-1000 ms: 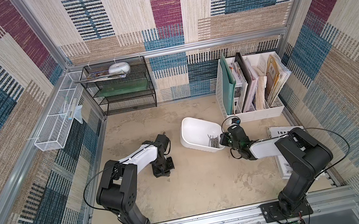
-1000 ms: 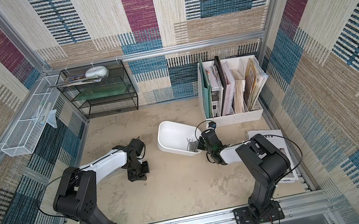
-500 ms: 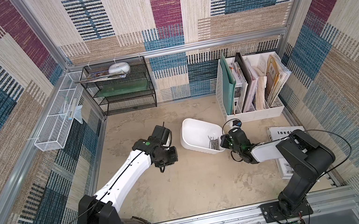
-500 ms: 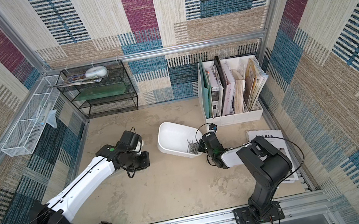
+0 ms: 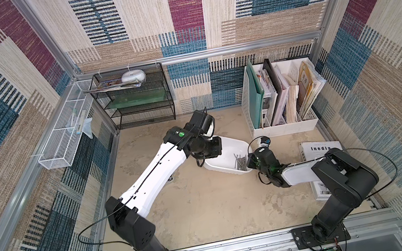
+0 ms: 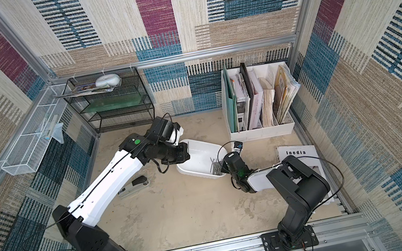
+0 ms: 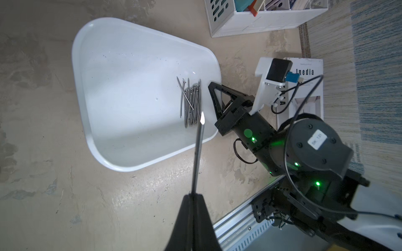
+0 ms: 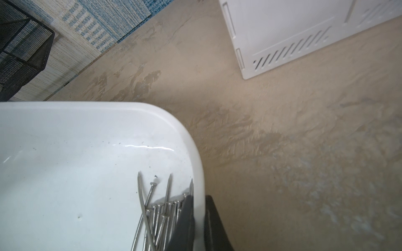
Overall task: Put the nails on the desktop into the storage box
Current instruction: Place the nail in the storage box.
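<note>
Nearest the front rail, the desktop (image 5: 208, 207) carried a stapler (image 6: 135, 185) beside the left arm. Beyond it sat the storage box (image 5: 226, 149), a shallow white tub. The nails (image 7: 191, 104) lay bunched in its corner nearest the right arm, and the rest of its floor was bare. The right gripper (image 8: 198, 208) was pinched on the box's rim at that corner, one finger inside beside the nails and one outside. The left gripper (image 7: 192, 195) hung over the box's near side, its fingers pressed together on a single nail (image 7: 197, 156) whose tip pointed toward the pile. To the right of the box lay a booklet (image 5: 320, 149) titled "Inedia". Farther back, a white slotted file holder (image 5: 283, 126) held upright folders and books, with a green folder at its left end. Against the back wall, a black mesh shelf (image 5: 137, 114) bore a rounded white object and papers on top. A white wire basket (image 5: 60, 152) hung on the left wall, its contents too small to tell.
</note>
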